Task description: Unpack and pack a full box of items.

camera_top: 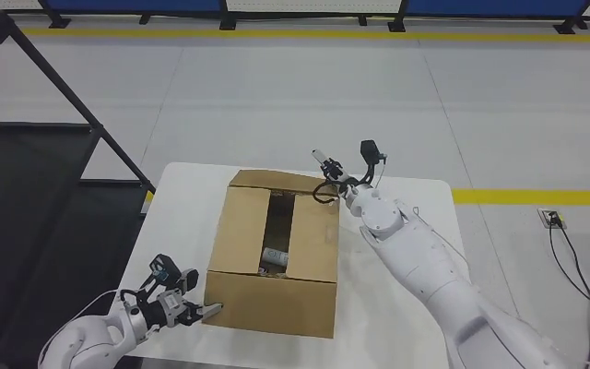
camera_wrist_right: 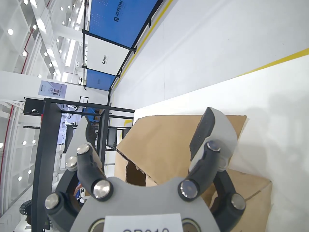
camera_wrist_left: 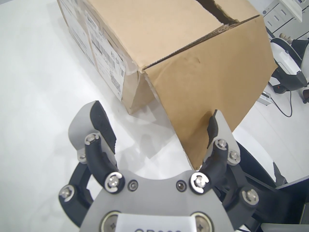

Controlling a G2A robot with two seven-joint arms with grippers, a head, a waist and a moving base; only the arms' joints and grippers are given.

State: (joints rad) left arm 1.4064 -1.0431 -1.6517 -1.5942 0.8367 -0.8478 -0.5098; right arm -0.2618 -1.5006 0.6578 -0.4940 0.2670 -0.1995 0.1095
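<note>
Cardboard box (camera_top: 277,267) sits at the middle of a white bench (camera_top: 184,221). Its top flaps lie nearly flat, with a dark gap between them. Through the gap, a pale rounded item (camera_top: 275,255) lies inside. The left claw (camera_top: 205,309) is low at the box's near left corner, its fingers apart on either side of that corner edge. The right claw (camera_top: 343,155) is at the box's far right corner, over the top flap, fingers also spread apart. Whether either claw touches the cardboard is unclear.
</note>
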